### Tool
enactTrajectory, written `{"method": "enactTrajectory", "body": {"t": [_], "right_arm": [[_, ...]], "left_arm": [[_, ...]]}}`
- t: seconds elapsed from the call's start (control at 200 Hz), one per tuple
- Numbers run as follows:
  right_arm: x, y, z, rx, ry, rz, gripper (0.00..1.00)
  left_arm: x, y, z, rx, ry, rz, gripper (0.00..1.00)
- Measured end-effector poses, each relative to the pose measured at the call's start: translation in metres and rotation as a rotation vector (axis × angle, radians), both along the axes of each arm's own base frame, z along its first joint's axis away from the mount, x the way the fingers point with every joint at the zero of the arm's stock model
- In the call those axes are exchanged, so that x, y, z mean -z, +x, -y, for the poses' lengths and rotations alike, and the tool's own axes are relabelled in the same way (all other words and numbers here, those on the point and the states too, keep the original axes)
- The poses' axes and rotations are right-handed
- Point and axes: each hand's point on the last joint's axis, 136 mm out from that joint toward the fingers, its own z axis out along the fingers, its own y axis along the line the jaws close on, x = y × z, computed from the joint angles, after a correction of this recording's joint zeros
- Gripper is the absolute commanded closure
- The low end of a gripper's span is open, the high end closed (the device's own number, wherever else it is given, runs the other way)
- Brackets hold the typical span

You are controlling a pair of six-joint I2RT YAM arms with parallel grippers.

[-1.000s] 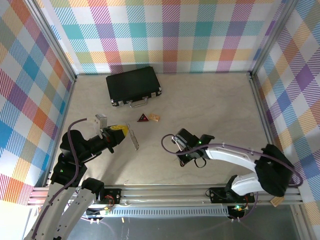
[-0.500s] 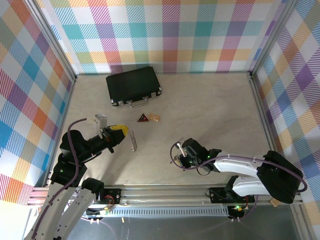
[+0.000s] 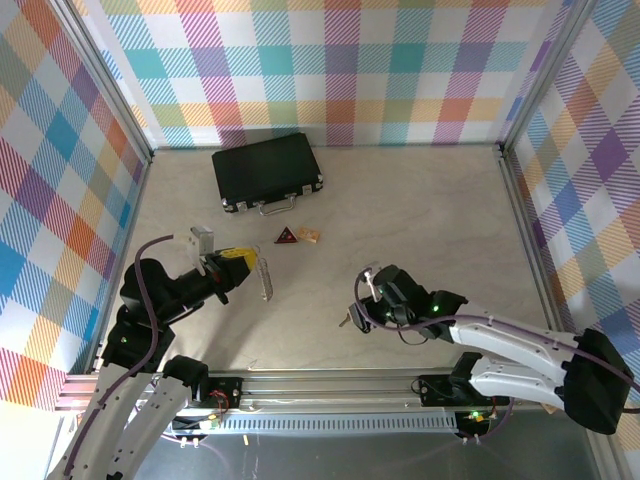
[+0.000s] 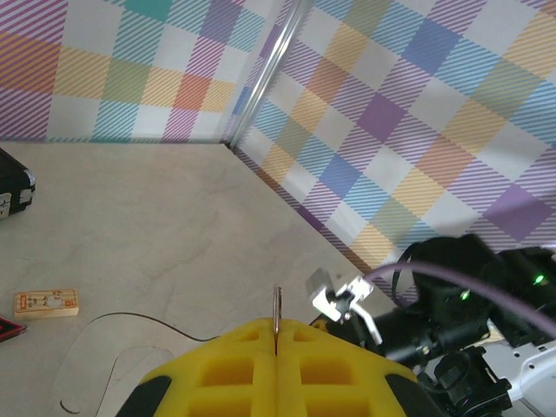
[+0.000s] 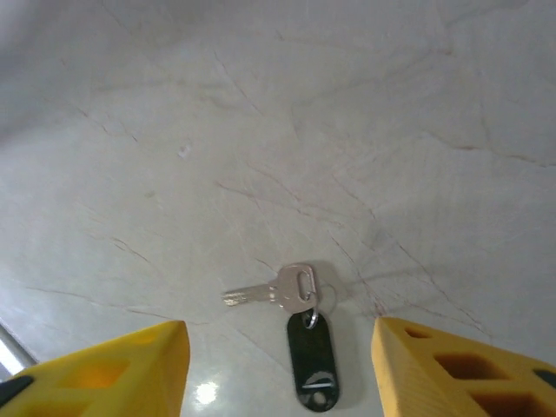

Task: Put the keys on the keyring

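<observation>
Holding left gripper (image 3: pixel 243 263): clamped on the keyring (image 3: pixel 266 280), likely offering it for threading.
Right gripper (image 5: pixel 278 337): spread over the key (image 5: pixel 294 289), poised to grab.

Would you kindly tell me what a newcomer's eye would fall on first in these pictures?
The bright plaid walls around the pale table stand out at once. Near left, the left end effector is shut on the silver keyring; near right, a silver key with a black tag lies under the open right end effector.
</observation>
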Motion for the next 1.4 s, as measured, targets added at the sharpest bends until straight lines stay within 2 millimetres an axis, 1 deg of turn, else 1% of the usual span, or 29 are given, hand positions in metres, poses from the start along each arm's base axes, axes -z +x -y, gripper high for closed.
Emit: {"method": "enactTrajectory", "body": {"t": [0.065, 0.1, 0.17, 0.285, 0.42, 0.59, 0.745, 0.895, 1.115, 1.4], "right_arm": [[-0.014, 0.004, -0.003, 0.015, -0.011, -0.034, 0.38], [-0.018, 0.005, -0.005, 0.016, -0.025, -0.064, 0.38], [-0.016, 0.004, -0.01, 0.006, -0.069, -0.136, 0.38], [0.002, -0.005, -0.013, -0.022, -0.172, -0.282, 0.36], [0.022, -0.015, -0.005, -0.042, -0.256, -0.426, 0.37], [0.041, -0.014, 0.001, -0.05, -0.315, -0.532, 0.4], [0.059, -0.009, 0.008, -0.057, -0.356, -0.582, 0.44], [0.071, -0.003, 0.011, -0.072, -0.37, -0.606, 0.5], [0.078, 0.006, -0.001, -0.113, -0.344, -0.615, 0.58], [0.085, 0.005, -0.007, -0.152, -0.333, -0.635, 0.69]], "left_arm": [[0.0, 0.0, 0.0, 0.0, 0.0, 0.0, 1.0], [0.0, 0.0, 0.0, 0.0, 0.0, 0.0, 1.0], [0.0, 0.0, 0.0, 0.001, 0.001, -0.001, 1.0], [0.001, -0.001, 0.0, 0.002, 0.005, 0.001, 1.0], [-0.002, -0.005, -0.001, 0.005, 0.004, 0.02, 1.0], [-0.004, -0.007, -0.001, 0.012, 0.001, 0.027, 1.0], [-0.004, -0.008, 0.0, 0.022, 0.0, 0.027, 1.0], [-0.004, -0.009, 0.001, 0.03, -0.001, 0.027, 1.0], [-0.004, -0.009, 0.001, 0.03, -0.001, 0.027, 1.0], [-0.004, -0.009, 0.001, 0.03, 0.0, 0.026, 1.0]]}}
